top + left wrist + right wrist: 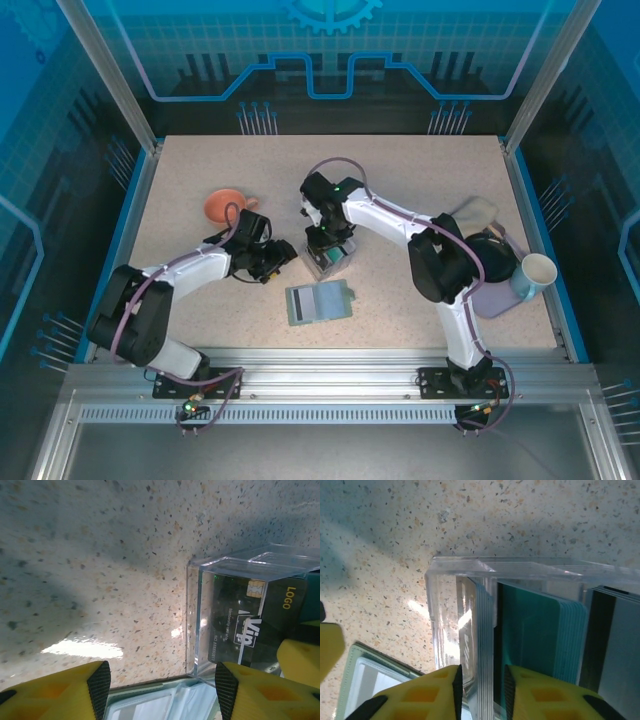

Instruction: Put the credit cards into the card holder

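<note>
Right jaws: the right gripper (pixel 482 695) is down on the clear box, its yellow fingers (pixel 535 697) a narrow gap apart with the whitish card edges between them. Pinching or just let go? I cannot tell.
Left jaws: the left gripper (pixel 162 687) is spread wide and holding nothing, with speckled tabletop and an edge of the wallet showing between its pads.
Table (pixel 200 170): a speckled beige top with both arms reaching in toward the middle, left gripper just left of the box, right gripper on top of it.
Purple dish (pixel 497 300): out on the right side beside the right arm, well apart from the action.
Card holder (pixel 320 302): lying flat and folded open, grey inside facing up with a sage-green rim, just on the near side of the box and between the two arms.
Clear box (pixel 192 620): a see-through plastic box with dividers, standing at mid-table with cards upright in its compartments.
Orange dish (pixel 222 206): back left, behind the left arm.
Cup (pixel 535 275): teal and white, at the right edge of the purple dish.
Credit cards (pixel 540 640): one lies in the open card holder, the rest stand on edge inside the box. The teal stack is in the middle compartment, the whitish stack (pixel 482 625) is one divider over at the end wall, and a dark card (pixel 250 625) lettered "Vip" and "LOGO" shows through the wall.
</note>
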